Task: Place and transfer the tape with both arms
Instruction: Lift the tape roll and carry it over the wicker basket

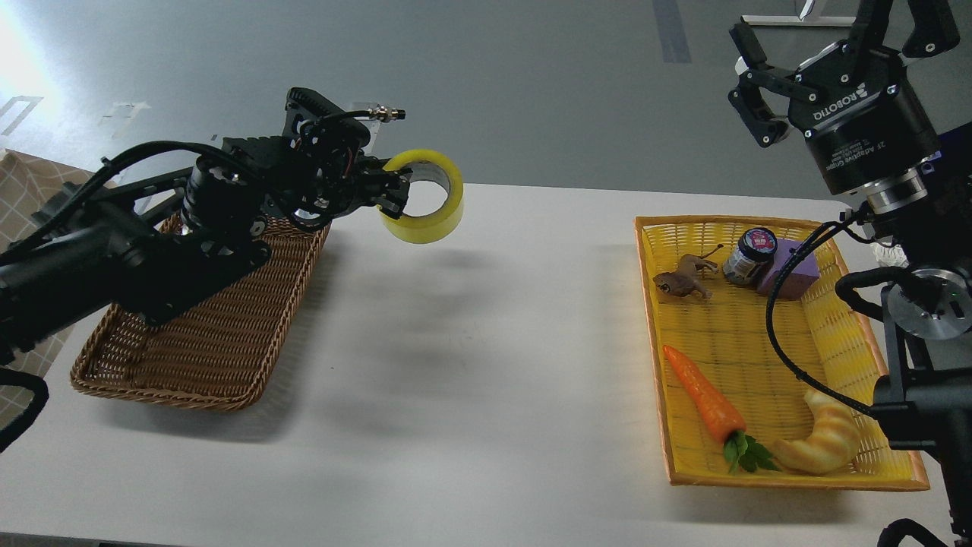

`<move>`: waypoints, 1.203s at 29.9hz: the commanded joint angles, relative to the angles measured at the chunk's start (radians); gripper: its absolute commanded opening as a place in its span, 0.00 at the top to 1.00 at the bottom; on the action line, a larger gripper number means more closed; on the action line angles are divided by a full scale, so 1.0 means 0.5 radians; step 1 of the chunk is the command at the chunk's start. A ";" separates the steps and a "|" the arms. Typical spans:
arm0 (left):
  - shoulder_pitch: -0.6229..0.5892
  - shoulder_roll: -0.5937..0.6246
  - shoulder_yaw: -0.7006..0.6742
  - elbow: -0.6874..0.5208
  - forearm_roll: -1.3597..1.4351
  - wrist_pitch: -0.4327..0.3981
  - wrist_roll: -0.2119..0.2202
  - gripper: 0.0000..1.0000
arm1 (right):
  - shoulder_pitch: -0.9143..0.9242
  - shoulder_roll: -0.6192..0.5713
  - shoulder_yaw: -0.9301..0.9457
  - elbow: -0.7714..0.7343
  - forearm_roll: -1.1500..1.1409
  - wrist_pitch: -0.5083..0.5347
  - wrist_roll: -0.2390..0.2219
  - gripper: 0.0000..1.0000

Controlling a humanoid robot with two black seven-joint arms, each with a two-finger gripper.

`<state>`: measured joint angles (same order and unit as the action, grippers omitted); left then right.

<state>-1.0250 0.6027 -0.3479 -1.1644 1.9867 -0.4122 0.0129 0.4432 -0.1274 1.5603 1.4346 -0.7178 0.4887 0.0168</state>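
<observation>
- my left gripper (396, 191) has its fingers pinching the tape (425, 196) through the core, one finger inside the ring and one on the outer wall; the roll hangs in the air over the table's (471, 365) far edge, just beside the brown wicker basket's (205, 342) far right corner.
- the hold is only on one wall of the roll, so i judge it could swing or slip out if i move fast.
- my right gripper (748, 83) is raised above the yellow basket's (759, 342) far end, fingers spread and holding nothing, well apart from the tape.
- for a handover, a mistimed release would drop the roll; on its edge it could roll off the table.
- the right arm's cable hangs over the purple block (793, 272); a careless sweep could snag it.
</observation>
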 commanded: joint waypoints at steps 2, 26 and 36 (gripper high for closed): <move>0.007 0.264 -0.001 -0.082 0.000 -0.019 -0.035 0.92 | 0.000 0.000 -0.004 -0.001 0.000 0.000 0.000 0.00; 0.645 0.905 0.015 -0.166 -0.043 0.330 -0.213 0.91 | -0.009 0.000 -0.019 -0.016 0.000 0.000 -0.018 0.00; 0.728 0.887 0.015 0.009 -0.046 0.456 -0.302 0.89 | -0.027 0.000 -0.025 -0.010 0.000 0.000 -0.037 0.00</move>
<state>-0.6667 1.0465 -0.3402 -1.1854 1.9636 -0.2003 -0.1303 0.4297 -0.1274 1.5482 1.4270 -0.7179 0.4887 -0.0006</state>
